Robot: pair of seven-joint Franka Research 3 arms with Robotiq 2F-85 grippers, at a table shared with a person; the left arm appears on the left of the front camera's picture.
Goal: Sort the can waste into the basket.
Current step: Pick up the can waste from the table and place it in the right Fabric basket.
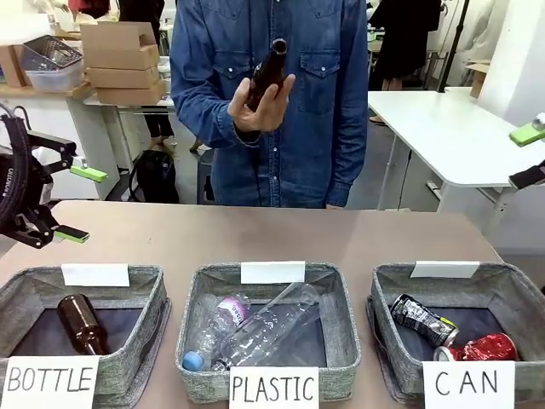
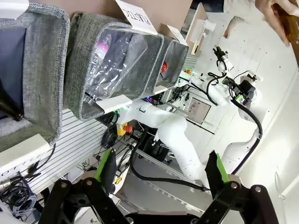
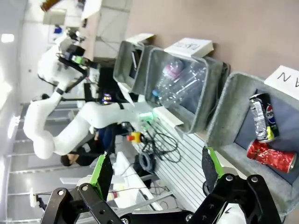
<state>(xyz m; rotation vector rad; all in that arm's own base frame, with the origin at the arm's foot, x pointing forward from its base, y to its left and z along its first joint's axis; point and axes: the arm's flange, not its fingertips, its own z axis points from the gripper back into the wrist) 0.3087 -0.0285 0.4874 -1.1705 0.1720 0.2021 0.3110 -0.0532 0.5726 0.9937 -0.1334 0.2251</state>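
Observation:
The grey CAN basket [image 1: 385, 294] stands at the front right of the table. Inside it lie the dark blue-black can [image 1: 423, 319] and the shiny red can [image 1: 481, 348], side by side on the dark bottom. The right wrist view looks down on the same basket [image 3: 223, 109] with the dark can [image 3: 261, 116] and the red can [image 3: 272, 157]. My left gripper [image 1: 81, 204] hangs open above the table's left edge, holding nothing. Open and empty as well, my right gripper [image 1: 528, 155] sits at the far right, above and behind the CAN basket. Both wrist views show spread fingers: left gripper [image 2: 161, 170], right gripper [image 3: 155, 171].
A person in a denim shirt stands across the table, a hand holding a brown glass bottle [image 1: 266, 75] up at chest height. The BOTTLE basket [image 1: 140, 277] holds a brown bottle; the PLASTIC basket [image 1: 345, 294] holds clear bottles. Bare tabletop lies behind the baskets.

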